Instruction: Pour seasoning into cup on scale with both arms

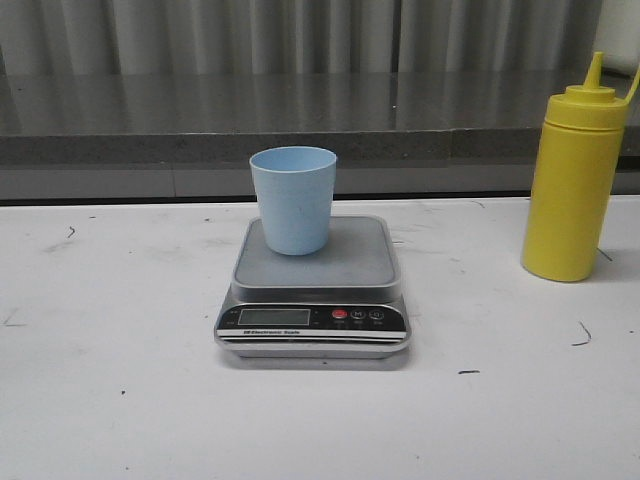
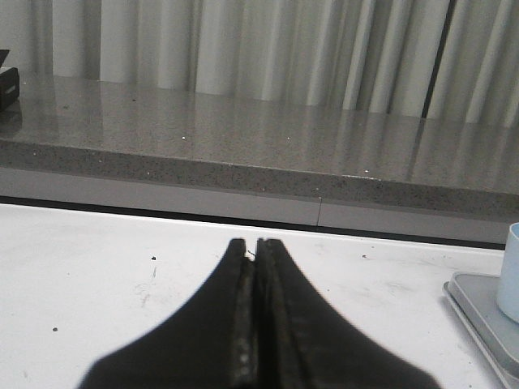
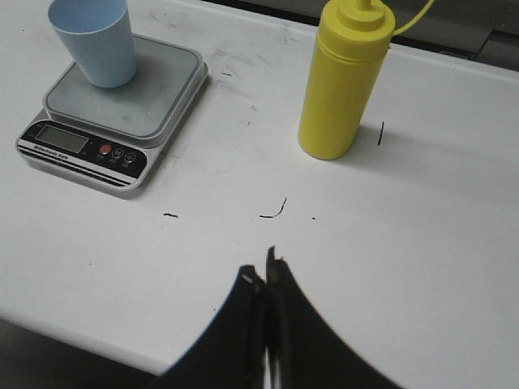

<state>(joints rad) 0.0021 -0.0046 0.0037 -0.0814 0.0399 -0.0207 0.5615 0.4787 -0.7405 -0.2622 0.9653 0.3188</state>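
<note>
The light blue cup (image 1: 293, 199) stands upright on the grey platform of the scale (image 1: 315, 312) at the table's middle. The yellow seasoning bottle (image 1: 574, 185) stands upright at the right, apart from the scale. In the right wrist view the cup (image 3: 93, 40), scale (image 3: 81, 144) and seasoning bottle (image 3: 342, 79) all lie well beyond my right gripper (image 3: 263, 271), which is shut and empty near the table's front edge. My left gripper (image 2: 255, 243) is shut and empty over bare table, with the cup's edge (image 2: 511, 271) and scale corner (image 2: 478, 304) off to one side.
A grey stone ledge (image 1: 200, 115) runs along the back of the white table (image 1: 120, 400), with pale curtains behind it. Neither arm appears in the front view.
</note>
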